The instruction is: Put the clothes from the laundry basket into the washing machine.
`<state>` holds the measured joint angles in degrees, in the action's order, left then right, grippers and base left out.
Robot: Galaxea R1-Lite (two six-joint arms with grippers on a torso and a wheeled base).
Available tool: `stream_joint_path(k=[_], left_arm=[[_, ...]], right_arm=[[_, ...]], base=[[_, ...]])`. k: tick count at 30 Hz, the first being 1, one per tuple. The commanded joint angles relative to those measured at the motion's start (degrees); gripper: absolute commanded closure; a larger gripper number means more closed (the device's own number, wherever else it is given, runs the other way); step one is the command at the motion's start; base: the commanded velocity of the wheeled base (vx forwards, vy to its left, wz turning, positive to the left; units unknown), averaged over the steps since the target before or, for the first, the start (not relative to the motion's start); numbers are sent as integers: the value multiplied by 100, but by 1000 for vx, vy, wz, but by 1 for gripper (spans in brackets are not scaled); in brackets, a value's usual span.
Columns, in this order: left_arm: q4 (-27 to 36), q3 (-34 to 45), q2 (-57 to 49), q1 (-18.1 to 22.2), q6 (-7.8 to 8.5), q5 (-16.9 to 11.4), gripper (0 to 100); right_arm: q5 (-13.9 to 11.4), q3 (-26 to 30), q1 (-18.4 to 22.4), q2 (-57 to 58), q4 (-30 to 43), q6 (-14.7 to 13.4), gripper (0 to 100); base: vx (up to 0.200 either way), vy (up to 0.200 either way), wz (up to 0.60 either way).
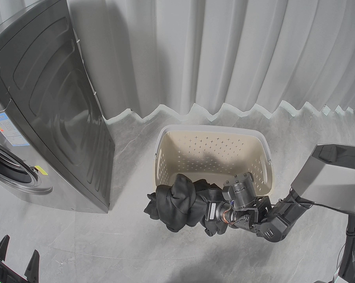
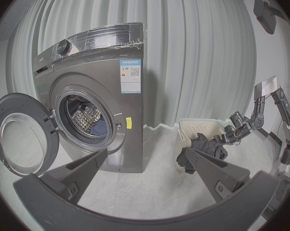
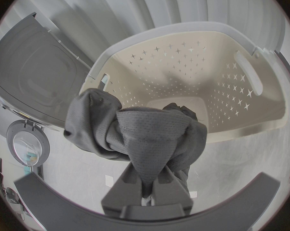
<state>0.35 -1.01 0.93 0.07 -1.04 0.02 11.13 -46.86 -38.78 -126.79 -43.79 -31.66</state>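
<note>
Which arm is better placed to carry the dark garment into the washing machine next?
Right. The right gripper is shut on the dark garment at the near edge of the laundry basket. The left gripper is open; it sits nearer the washing machine, whose door stands open, but holds nothing to load.

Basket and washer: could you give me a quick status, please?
Right gripper shut on garment, at basket rim. Left gripper open, facing washer. Door open, blue cloth in drum.
</note>
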Motion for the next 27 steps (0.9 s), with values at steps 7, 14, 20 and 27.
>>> stream_joint_path(k=[7,14,20,27], left_arm=[[0,101,-84,1,-2,15,0],[0,92,-84,1,-2,24,0],[0,101,-93,1,-2,24,0],[0,101,-84,1,-2,33,0]], right_arm=[[-6,265,-95,489,-7,-25,100],[3,283,-112,155,-376,2,100],[3,318,-104,58,-411,2,100],[65,599,-7,146,-288,72,100]], base=[[0,0,0],[0,0,0],[0,0,0],[0,0,0]])
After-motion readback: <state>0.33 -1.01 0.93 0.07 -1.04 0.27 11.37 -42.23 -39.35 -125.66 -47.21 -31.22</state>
